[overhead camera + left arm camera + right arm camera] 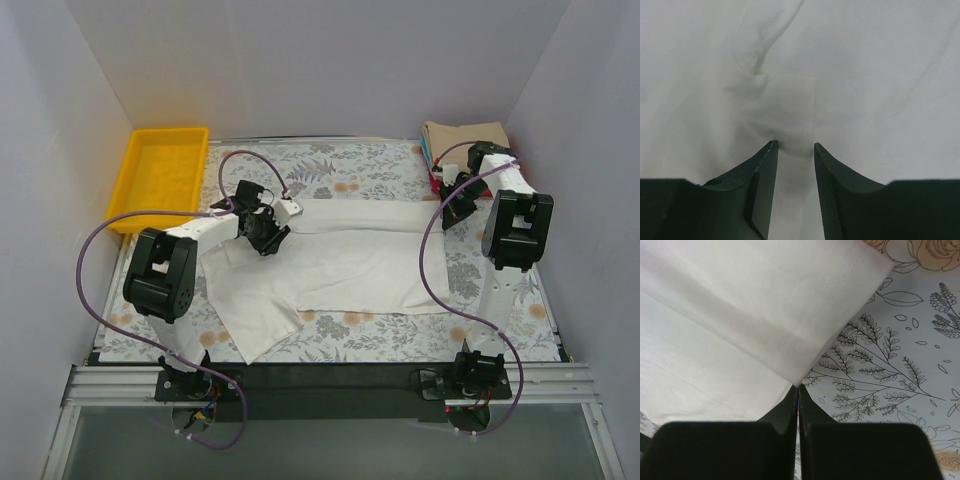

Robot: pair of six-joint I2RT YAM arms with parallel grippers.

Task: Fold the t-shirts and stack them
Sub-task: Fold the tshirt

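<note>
Desk [380, 335]: white tee [350, 265] spread just right of yellow tray [165, 175]; folded stack [460, 135] far right of tray. R gripper [798, 387] jaws shut on hem corner, prob. to hold fold taut; L gripper [795, 147] jaws narrow gap, gripping nothing.

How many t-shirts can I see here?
4. A white shirt lies spread mid-table; a tan shirt, a teal shirt and a red shirt sit stacked at the far right corner. More may be hidden in that pile.
</note>
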